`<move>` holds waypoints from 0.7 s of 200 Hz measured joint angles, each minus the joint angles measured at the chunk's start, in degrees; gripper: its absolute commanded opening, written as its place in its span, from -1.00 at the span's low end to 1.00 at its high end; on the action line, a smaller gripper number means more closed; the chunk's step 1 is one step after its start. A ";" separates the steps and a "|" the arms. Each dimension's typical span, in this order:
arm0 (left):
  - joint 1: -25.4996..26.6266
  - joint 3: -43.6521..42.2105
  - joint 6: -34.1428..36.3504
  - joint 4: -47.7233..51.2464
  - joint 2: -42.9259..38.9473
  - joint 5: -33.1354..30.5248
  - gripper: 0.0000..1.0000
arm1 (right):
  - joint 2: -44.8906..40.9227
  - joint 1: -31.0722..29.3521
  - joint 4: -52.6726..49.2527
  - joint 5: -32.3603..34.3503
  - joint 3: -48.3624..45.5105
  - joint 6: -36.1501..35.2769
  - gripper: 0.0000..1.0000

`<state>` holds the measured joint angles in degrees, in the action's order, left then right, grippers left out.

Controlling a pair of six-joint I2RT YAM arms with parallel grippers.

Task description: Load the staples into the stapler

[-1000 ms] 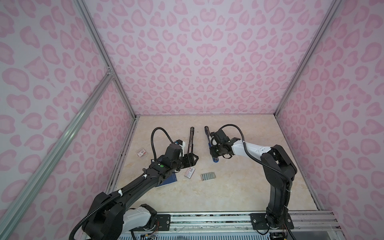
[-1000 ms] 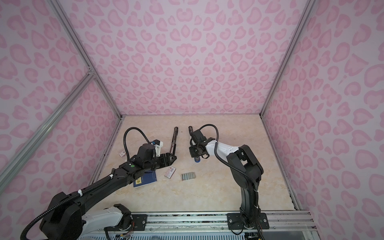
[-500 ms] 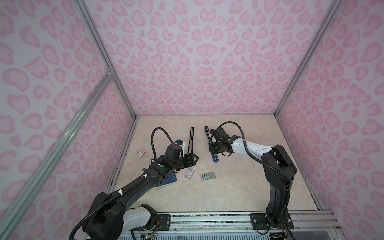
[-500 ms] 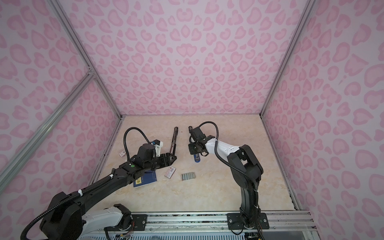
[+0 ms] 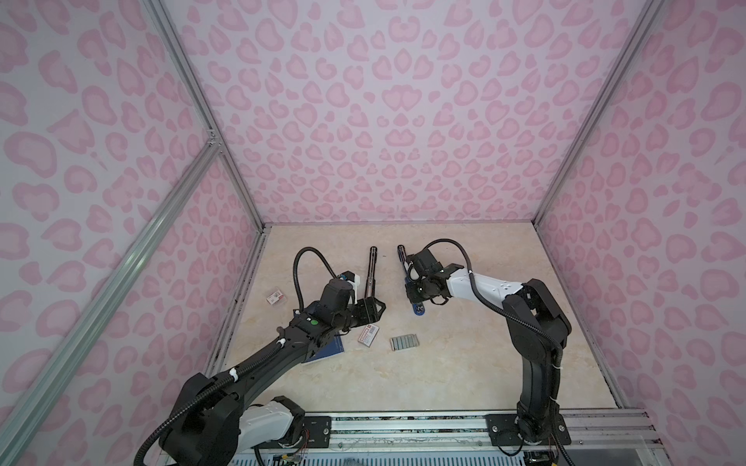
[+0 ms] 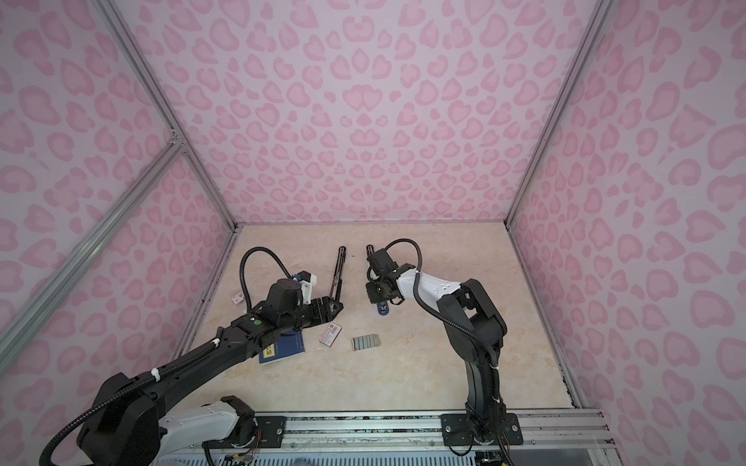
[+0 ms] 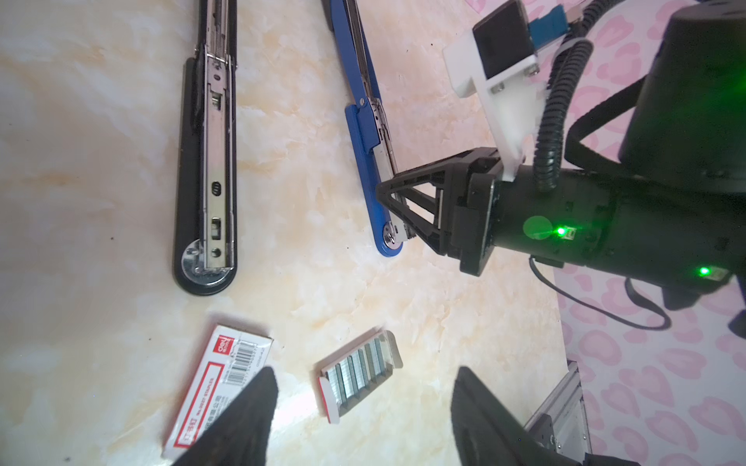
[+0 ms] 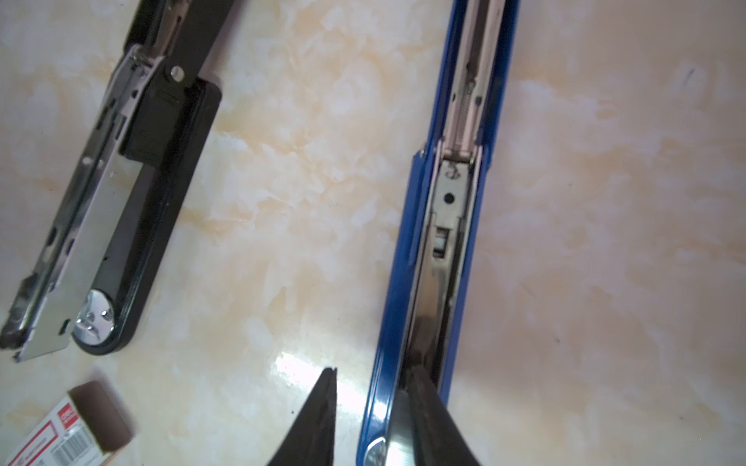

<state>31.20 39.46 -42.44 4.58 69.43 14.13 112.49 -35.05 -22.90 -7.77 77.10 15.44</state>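
Right gripper (image 8: 372, 371) shifted slightly, part-open astride blue stapler (image 8: 456, 201) edge, left gripper (image 7: 363, 369) wide, empty

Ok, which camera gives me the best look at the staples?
Left wrist view: the staples lie close, separate strips distinguishable. In both top views they are only a small grey patch. The right wrist view does not show them.

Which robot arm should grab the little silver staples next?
Probably left. The left claw is open and empty, with the staples lying right ahead of it; the right claw has a finger down in the blue stapler.
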 measured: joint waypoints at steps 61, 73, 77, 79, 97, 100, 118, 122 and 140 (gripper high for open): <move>0.00 0.17 0.00 -0.02 0.66 0.04 0.42 | -3.67 -0.70 -1.25 -0.85 -2.78 0.11 -0.33; 0.00 0.17 0.00 -0.02 0.72 0.04 0.42 | -4.92 -0.72 -1.27 -0.85 -2.89 0.26 -0.30; 0.00 0.17 0.00 -0.02 0.72 0.04 0.42 | -5.44 -0.72 -1.16 -0.85 -2.99 0.26 -0.30; 0.00 0.17 0.00 -0.02 0.72 0.04 0.42 | -5.73 -0.70 -1.11 -0.85 -3.06 0.26 -0.30; 0.00 0.28 0.00 -0.02 0.72 0.04 0.42 | -8.63 0.00 -0.70 -1.01 -4.46 0.44 -0.30; 0.00 0.33 0.00 -0.02 0.72 0.04 0.42 | -9.14 0.24 -0.55 -0.96 -4.83 0.46 -0.30; 0.00 0.66 0.04 0.00 0.72 0.02 0.43 | -11.63 2.38 -0.46 -0.48 -7.26 0.94 -0.32; 0.00 0.74 0.04 0.00 0.72 0.02 0.42 | -11.96 2.93 -0.46 -0.07 -7.76 1.05 -0.33; 0.00 1.18 0.04 -0.02 1.14 0.02 0.42 | -12.31 5.03 -0.39 1.40 -9.55 1.42 -0.36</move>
<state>31.20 40.64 -42.39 4.56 70.57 14.15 100.18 -30.02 -23.29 -6.37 67.55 16.86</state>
